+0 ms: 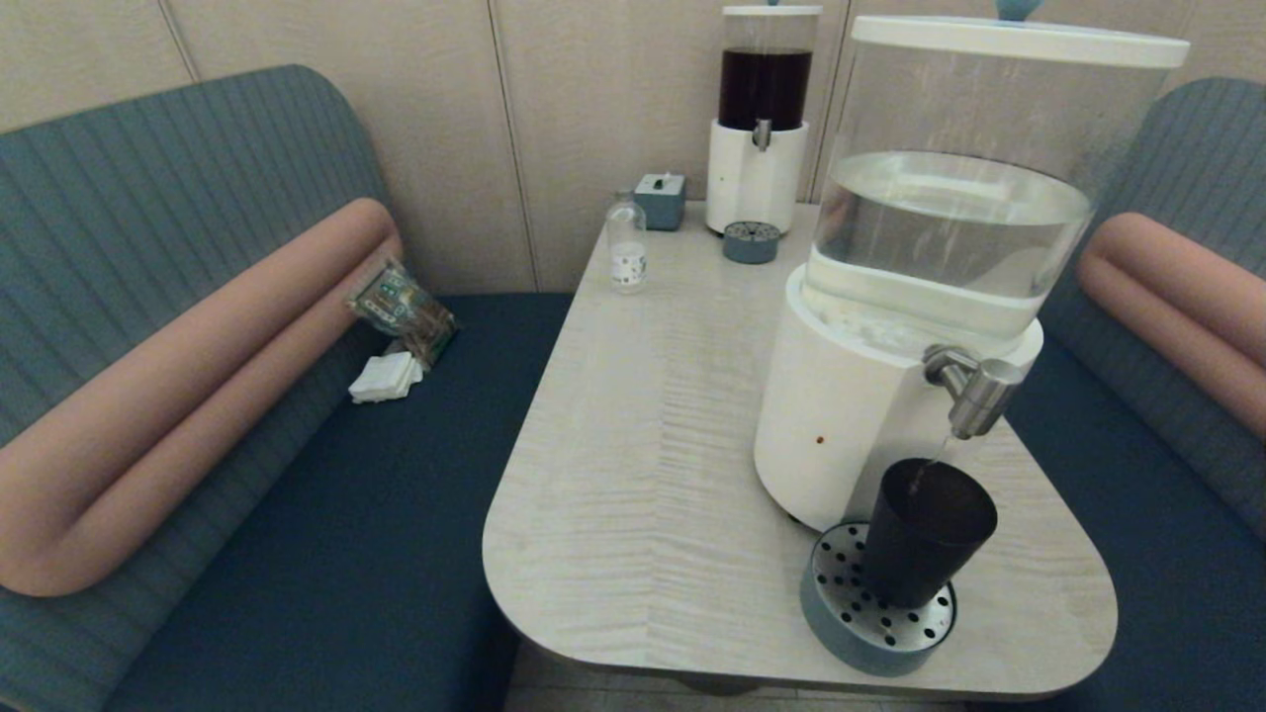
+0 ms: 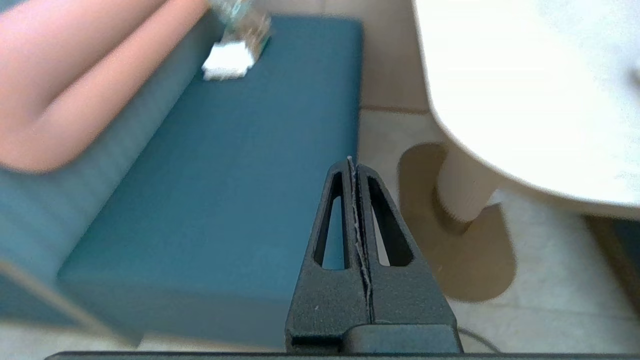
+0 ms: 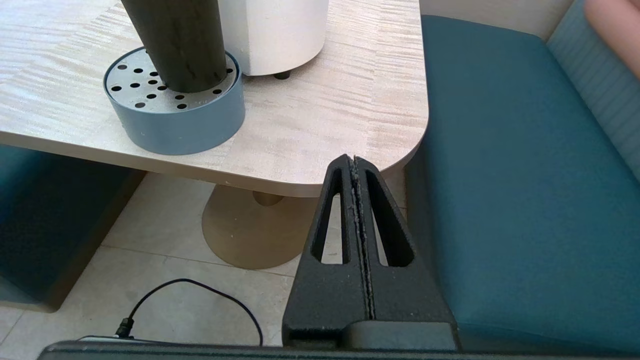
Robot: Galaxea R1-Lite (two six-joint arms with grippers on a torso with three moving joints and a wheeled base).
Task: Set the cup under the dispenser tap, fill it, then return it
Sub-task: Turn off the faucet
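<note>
The smoky-black cup stands upright on the round perforated drip tray at the table's near right, directly below the brushed-silver dispenser tap. A thin stream of water runs from the spout into the cup. Its lower body shows in the right wrist view as well, cup on the drip tray. Neither arm appears in the head view. My right gripper is shut and empty, below and off the table's near right corner. My left gripper is shut and empty, low beside the table's left edge over the bench.
The big clear-water dispenser fills the table's right side. At the back stand a smaller dark-liquid dispenser, a small clear bottle and a grey box. A snack packet and napkins lie on the left bench. A cable runs across the floor.
</note>
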